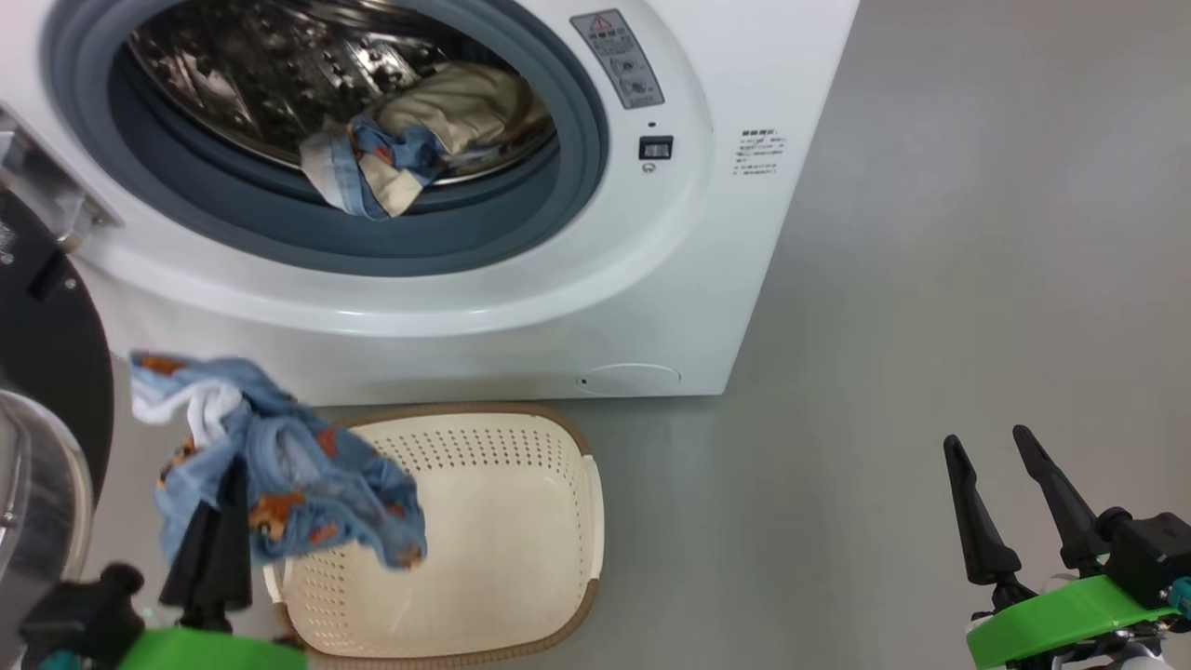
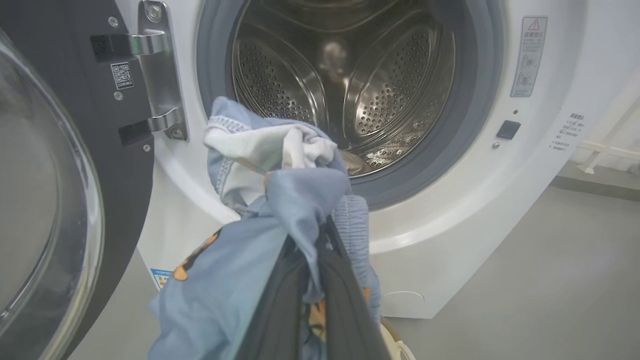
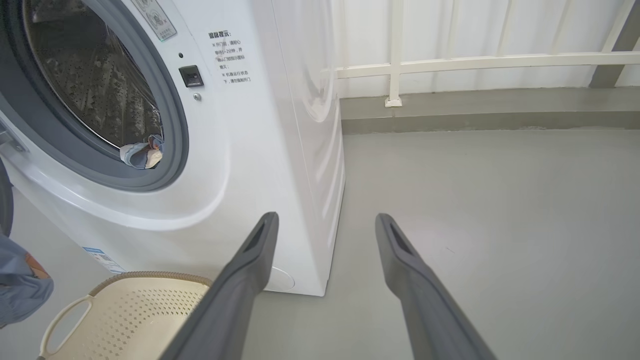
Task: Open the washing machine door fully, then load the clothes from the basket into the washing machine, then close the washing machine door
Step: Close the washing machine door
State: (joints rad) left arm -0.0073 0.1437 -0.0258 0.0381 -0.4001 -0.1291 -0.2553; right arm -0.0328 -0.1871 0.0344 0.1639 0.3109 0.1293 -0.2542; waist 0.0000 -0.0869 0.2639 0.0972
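The washing machine (image 1: 651, 261) stands with its door (image 1: 46, 354) swung open to the left. Cream and blue clothes (image 1: 419, 140) lie at the front lip of the steel drum. My left gripper (image 1: 237, 470) is shut on a light blue garment with orange bear prints (image 1: 288, 465), hanging above the left edge of the cream basket (image 1: 502, 558). In the left wrist view the garment (image 2: 270, 200) drapes over my left gripper (image 2: 325, 227) in front of the drum opening. My right gripper (image 1: 986, 437) stands open and holds nothing, low at the right over the floor, and the right wrist view shows the right gripper (image 3: 326, 217) likewise.
The basket (image 3: 130, 310) sits on the grey floor right before the machine, with nothing showing inside it. The open door's glass bowl (image 2: 45, 190) and steel hinge (image 2: 160, 75) are close on the left. A white railing (image 3: 395, 60) runs behind the machine's right side.
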